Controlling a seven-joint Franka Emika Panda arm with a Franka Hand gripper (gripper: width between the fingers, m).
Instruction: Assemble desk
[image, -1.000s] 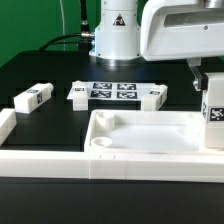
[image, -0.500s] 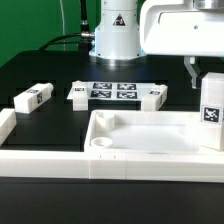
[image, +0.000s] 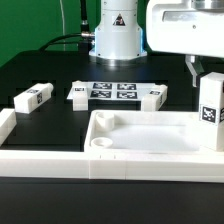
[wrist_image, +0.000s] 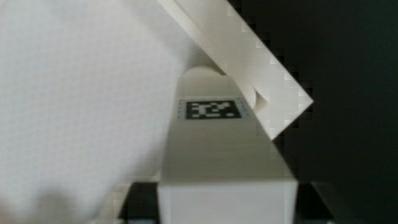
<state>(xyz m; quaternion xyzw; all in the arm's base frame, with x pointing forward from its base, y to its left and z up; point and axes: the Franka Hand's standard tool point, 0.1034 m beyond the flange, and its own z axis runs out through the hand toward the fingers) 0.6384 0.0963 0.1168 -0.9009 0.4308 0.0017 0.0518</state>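
Exterior view: white tagged block leg (image: 209, 112) upright at rimmed tabletop (image: 140, 160) corner.

We see our arm (image: 185, 25) coming down on the exterior view's right, wrist pointing downward, gripper (image: 205, 73) with its dark fingers (image: 192, 68) clamped on either side of an upright leg (image: 210, 112).
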